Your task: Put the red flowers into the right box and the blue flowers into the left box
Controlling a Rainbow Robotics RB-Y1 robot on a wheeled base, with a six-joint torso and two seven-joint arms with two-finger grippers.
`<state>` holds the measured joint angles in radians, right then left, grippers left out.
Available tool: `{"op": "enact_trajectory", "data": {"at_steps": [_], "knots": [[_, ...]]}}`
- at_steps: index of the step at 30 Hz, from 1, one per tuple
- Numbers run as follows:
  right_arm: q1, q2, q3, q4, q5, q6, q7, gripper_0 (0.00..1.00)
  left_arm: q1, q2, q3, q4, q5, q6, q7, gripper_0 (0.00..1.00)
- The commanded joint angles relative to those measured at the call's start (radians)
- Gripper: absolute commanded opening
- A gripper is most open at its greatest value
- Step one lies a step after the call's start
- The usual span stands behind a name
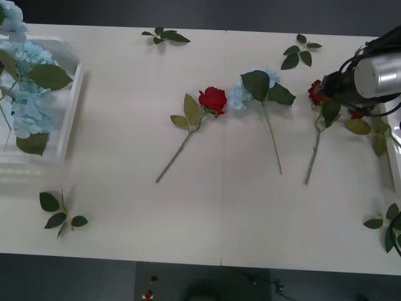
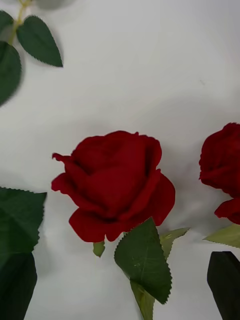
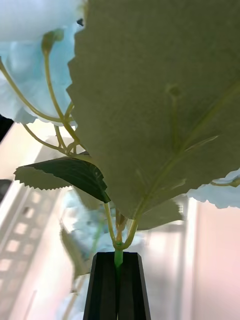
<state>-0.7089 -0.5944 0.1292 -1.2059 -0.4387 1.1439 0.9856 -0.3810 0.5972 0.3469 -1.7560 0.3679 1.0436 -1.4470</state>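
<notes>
Near edge of desk [image 1: 207,226]: loose leaf sprigs are lying at the near left [image 1: 59,213] and the near right [image 1: 388,226]; no flowers are lying here.

Middle of desk: three flowers are lying in a row with their stems pointing toward the near side. One of the red flowers [image 1: 213,99] is lying left of centre, one of the blue flowers [image 1: 241,93] just right of it, blooms nearly touching. A second red flower [image 1: 316,92] is lying farther right.

Right gripper [image 1: 329,88]: it is hovering just over that right-hand red bloom [image 2: 117,187]; its dark fingers are sitting spread at the two corners of its wrist view, one fingertip [image 2: 225,285] showing empty, nothing between them.

Key relation: the bloom is lying straight below the right gripper, its stem [image 1: 313,153] running long toward the near side and tilting slightly left. The right arm is much the nearer one, and the right box [image 1: 395,160] is lying just beside it at the desk's right edge, so I judge a short carry rightward will do once it is gripped.

Left gripper [image 3: 119,285]: its fingers are pressed together, pinching the thin stem of a blue flower [image 3: 40,55] above the left box.

Left box [image 1: 70,119]: it is sitting at the far left, already holding blue flowers.

Far edge: two more leaf sprigs are lying there.
</notes>
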Motion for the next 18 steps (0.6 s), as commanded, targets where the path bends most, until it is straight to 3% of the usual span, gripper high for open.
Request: {"op": "enact_trajectory", "data": {"at_steps": [1, 9, 13, 14, 15, 16, 18], "knots": [[-0.012, 0.061, -0.013, 0.072, 0.071, -0.062, 0.024, 1.00, 0.001, 0.093, 0.018, 0.026, -0.020, -0.024, -0.059, 0.00], [-0.012, 0.122, -0.013, 0.150, 0.183, -0.124, 0.030, 1.00, 0.059, 0.153, 0.018, 0.128, -0.023, -0.188, -0.073, 0.01], [-0.014, 0.147, -0.013, 0.195, 0.233, -0.165, 0.031, 1.00, 0.076, 0.153, 0.024, 0.150, -0.015, -0.205, -0.076, 0.05], [-0.014, 0.153, -0.013, 0.212, 0.250, -0.184, 0.033, 1.00, 0.080, 0.153, 0.026, 0.150, -0.010, -0.205, -0.076, 0.35], [-0.014, 0.157, -0.013, 0.218, 0.256, -0.191, 0.031, 1.00, 0.080, 0.153, 0.026, 0.150, -0.007, -0.205, -0.078, 0.50], [-0.014, 0.160, -0.013, 0.230, 0.267, -0.202, 0.033, 1.00, 0.080, 0.153, 0.026, 0.150, -0.003, -0.205, -0.079, 0.72], [-0.014, 0.165, -0.013, 0.244, 0.278, -0.216, 0.033, 1.00, 0.082, 0.153, 0.026, 0.150, 0.005, -0.205, -0.087, 0.93]]}}
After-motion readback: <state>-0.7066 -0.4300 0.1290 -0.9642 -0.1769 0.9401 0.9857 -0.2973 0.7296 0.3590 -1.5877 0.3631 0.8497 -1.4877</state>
